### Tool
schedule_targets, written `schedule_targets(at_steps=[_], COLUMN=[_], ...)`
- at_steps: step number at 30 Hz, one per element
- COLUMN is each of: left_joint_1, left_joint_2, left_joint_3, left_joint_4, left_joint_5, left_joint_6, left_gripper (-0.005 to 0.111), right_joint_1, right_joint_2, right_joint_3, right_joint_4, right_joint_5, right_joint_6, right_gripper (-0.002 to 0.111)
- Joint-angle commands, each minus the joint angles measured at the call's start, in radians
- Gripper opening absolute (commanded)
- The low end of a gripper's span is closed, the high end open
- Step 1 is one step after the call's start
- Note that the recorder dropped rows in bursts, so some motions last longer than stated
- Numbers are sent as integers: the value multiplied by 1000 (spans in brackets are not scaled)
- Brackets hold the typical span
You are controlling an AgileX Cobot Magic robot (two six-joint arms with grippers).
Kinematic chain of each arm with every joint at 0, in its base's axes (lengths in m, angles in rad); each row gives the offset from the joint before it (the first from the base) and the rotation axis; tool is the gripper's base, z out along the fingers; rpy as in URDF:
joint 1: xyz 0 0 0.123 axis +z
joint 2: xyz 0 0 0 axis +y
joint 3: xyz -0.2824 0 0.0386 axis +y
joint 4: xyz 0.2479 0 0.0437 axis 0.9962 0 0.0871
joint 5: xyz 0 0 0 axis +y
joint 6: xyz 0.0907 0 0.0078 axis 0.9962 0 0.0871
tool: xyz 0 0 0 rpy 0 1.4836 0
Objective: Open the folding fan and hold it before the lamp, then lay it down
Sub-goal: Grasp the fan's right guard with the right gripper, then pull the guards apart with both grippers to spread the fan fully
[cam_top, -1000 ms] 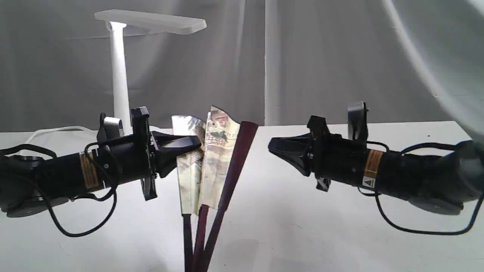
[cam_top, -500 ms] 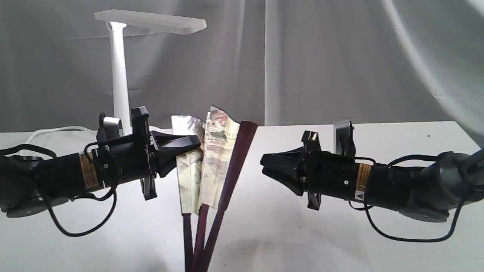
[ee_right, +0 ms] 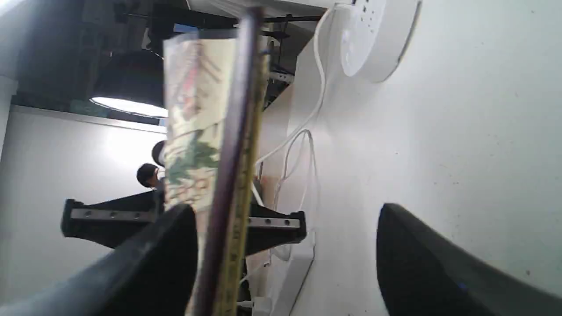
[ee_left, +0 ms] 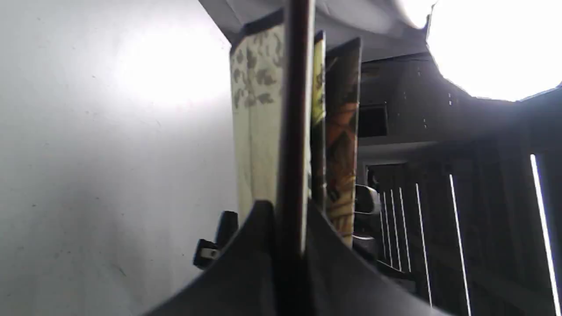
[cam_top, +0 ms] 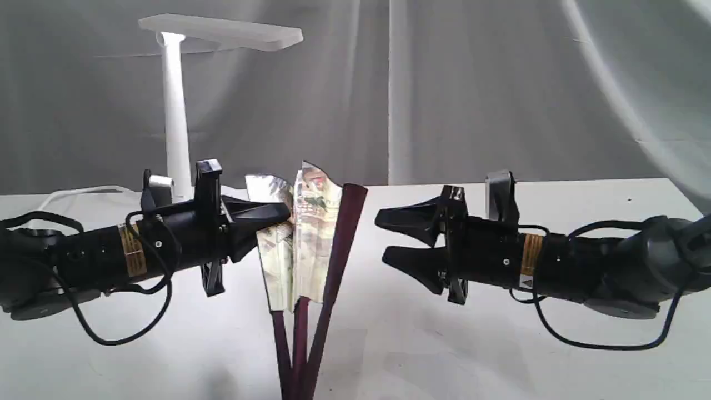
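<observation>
The folding fan (cam_top: 303, 239) stands upright at the table's middle, partly spread, its maroon ribs meeting near the front edge. My left gripper (cam_top: 280, 214) is shut on the fan's left edge; the left wrist view shows a dark rib (ee_left: 294, 131) pinched between the fingers (ee_left: 246, 263). My right gripper (cam_top: 383, 236) is open, jaws wide, a short gap to the right of the fan's right guard rib (cam_top: 343, 244). In the right wrist view that rib (ee_right: 230, 166) runs close to one finger (ee_right: 167, 250). The white lamp (cam_top: 175, 111) stands at the back left, behind the left arm.
The lamp's round base (ee_right: 373, 39) and white cord (ee_right: 303, 131) lie on the white table (cam_top: 444, 355) behind the fan. The cord (cam_top: 83, 191) trails left along the back edge. A grey curtain (cam_top: 500, 83) hangs behind the table.
My right gripper has opened from shut, dropped a little and moved left towards the fan. The left gripper has barely moved, and the fan's top has tipped slightly left.
</observation>
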Motion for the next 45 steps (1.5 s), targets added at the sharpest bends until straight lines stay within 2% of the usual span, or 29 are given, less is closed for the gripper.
schedule_targets(at_steps=[1, 5, 11, 17, 26, 31, 39, 45], left_joint_1=[2, -4, -52, -86, -85, -85, -85, -85], left_joint_2=[-11, -11, -11, -11, -11, -11, -11, -11], left_joint_3=[5, 5, 5, 5, 5, 5, 5, 5], left_joint_4=[-26, -31, -34, -30, -39, -46, -72, -128], left_joint_5=[6, 4, -16, -18, -18, -18, -14, -14], left_joint_6=[1, 3, 1, -3, -6, -6, -49, -53], left_gripper=[0, 0, 0, 0, 0, 0, 0, 0], right_joint_1=[4, 30, 71, 71, 71, 71, 66, 21], right_joint_2=[-32, -32, -32, -32, -32, -32, -32, -32], right_joint_3=[-4, -4, -4, -4, -4, -4, -4, -4], right_joint_4=[3, 16, 77, 77, 81, 86, 151, 174], right_joint_5=[-10, -10, -10, -10, -10, -10, -10, -10], right_joint_6=[1, 1, -3, -3, -1, -6, -12, 32], right_gripper=[59, 59, 59, 58, 18, 0, 0, 0])
